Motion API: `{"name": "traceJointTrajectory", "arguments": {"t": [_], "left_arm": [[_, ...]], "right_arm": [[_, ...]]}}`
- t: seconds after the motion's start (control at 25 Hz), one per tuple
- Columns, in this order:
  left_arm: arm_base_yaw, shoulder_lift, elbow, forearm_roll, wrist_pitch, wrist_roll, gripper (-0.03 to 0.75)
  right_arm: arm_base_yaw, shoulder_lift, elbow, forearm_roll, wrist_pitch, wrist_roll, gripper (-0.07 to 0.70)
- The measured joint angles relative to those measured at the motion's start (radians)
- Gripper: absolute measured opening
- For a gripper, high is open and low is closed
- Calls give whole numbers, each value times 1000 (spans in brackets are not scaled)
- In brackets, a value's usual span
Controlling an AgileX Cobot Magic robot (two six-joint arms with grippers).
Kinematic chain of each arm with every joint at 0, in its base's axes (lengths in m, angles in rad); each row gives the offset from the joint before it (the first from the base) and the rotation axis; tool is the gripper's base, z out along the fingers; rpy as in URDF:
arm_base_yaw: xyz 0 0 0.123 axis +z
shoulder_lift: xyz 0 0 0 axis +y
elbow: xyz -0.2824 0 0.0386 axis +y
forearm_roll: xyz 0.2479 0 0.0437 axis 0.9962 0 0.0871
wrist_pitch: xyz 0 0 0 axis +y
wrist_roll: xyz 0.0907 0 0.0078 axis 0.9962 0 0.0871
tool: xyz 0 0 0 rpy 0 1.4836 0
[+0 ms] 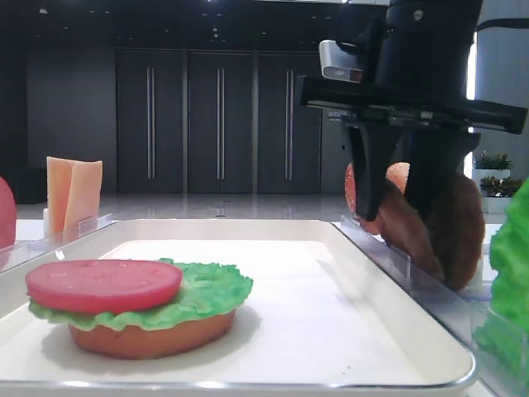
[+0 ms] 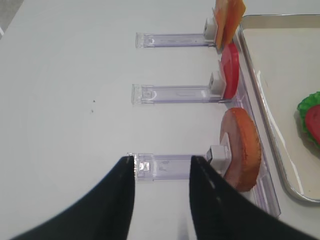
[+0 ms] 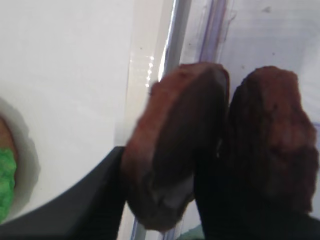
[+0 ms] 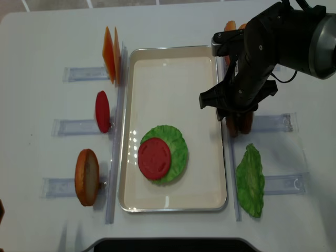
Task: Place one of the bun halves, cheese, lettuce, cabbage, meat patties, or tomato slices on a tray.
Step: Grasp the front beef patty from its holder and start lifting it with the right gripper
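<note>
Two reddish-brown meat patties point(image 3: 272, 150) stand on edge in a clear holder just right of the white tray point(image 4: 173, 84). My right gripper point(image 3: 167, 165) comes down over them and is shut on the patty point(image 3: 175, 125) nearer the tray, one black finger on each face. That patty still rests in the holder point(image 1: 401, 260). On the tray lies a flat bun base point(image 1: 149, 339) with a lettuce leaf point(image 1: 211, 289) and a tomato slice point(image 1: 103, 285) stacked on it. My left gripper point(image 2: 163, 161) hangs open and empty over a clear holder, beside an upright bun half point(image 2: 242, 150).
Left of the tray, holders carry cheese slices point(image 4: 110, 55), a tomato slice point(image 4: 102, 111) and the bun half point(image 4: 86, 177). Right of the tray lies another lettuce leaf point(image 4: 251, 181), and more bun pieces point(image 4: 231, 26) stand behind the arm.
</note>
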Motion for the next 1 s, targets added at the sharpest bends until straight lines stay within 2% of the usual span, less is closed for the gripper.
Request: {"name": "traceJointTrajectory", "arguments": {"t": [0.16,0.76,1.0], "left_arm": [[0,0,0,0,0,0,282],[0,0,0,0,0,0,282],[0,0,0,0,0,0,282]], "right_arm": [[0,-1,0,-8,7,0,205],[1,-3,-6,-56,26,0,181],[2,-33,-6,-74,58,4,142]]}}
